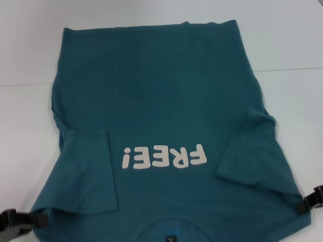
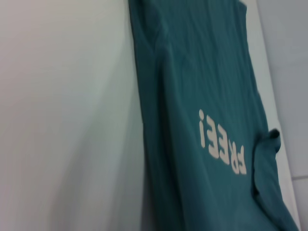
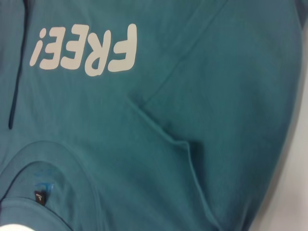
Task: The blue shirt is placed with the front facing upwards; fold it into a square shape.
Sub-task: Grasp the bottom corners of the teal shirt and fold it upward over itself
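The blue shirt [image 1: 161,101] lies front up on the white table [image 1: 30,50], hem far, collar [image 1: 171,233] at the near edge. Cream "FREE!" lettering [image 1: 164,157] reads upside down to me. Both sleeves are folded inward onto the body, one on the left [image 1: 91,171] and one on the right [image 1: 252,146]. My left gripper [image 1: 35,220] is at the shirt's near left shoulder corner. My right gripper [image 1: 305,204] is at the near right shoulder corner. The shirt also shows in the left wrist view [image 2: 202,86] and the right wrist view [image 3: 144,120], with the collar's dark label [image 3: 40,197].
The white table surface surrounds the shirt on the left, far side and right [image 1: 292,45]. A faint seam line [image 1: 287,69] crosses the table behind the shirt's middle. No other objects show.
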`<act>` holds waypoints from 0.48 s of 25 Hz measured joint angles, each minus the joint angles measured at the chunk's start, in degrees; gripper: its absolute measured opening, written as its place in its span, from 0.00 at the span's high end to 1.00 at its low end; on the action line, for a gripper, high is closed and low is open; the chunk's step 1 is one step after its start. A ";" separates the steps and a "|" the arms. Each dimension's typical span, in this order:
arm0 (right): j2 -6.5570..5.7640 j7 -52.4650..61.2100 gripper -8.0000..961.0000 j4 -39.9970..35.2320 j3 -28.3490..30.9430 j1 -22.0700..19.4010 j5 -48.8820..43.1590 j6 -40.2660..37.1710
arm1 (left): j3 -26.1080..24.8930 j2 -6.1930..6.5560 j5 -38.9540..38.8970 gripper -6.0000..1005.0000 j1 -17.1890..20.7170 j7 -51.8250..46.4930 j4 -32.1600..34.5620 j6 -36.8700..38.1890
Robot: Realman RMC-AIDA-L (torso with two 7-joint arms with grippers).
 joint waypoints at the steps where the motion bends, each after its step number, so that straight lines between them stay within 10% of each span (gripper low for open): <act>1: -0.13 -0.09 0.95 0.00 0.00 -0.18 0.00 -0.44 | 0.14 -0.04 0.52 0.95 0.21 0.07 0.44 0.70; 12: -0.15 -1.84 0.95 -1.59 -0.03 -3.83 -0.24 -7.05 | 1.28 -0.70 4.52 0.95 2.77 3.29 2.21 9.26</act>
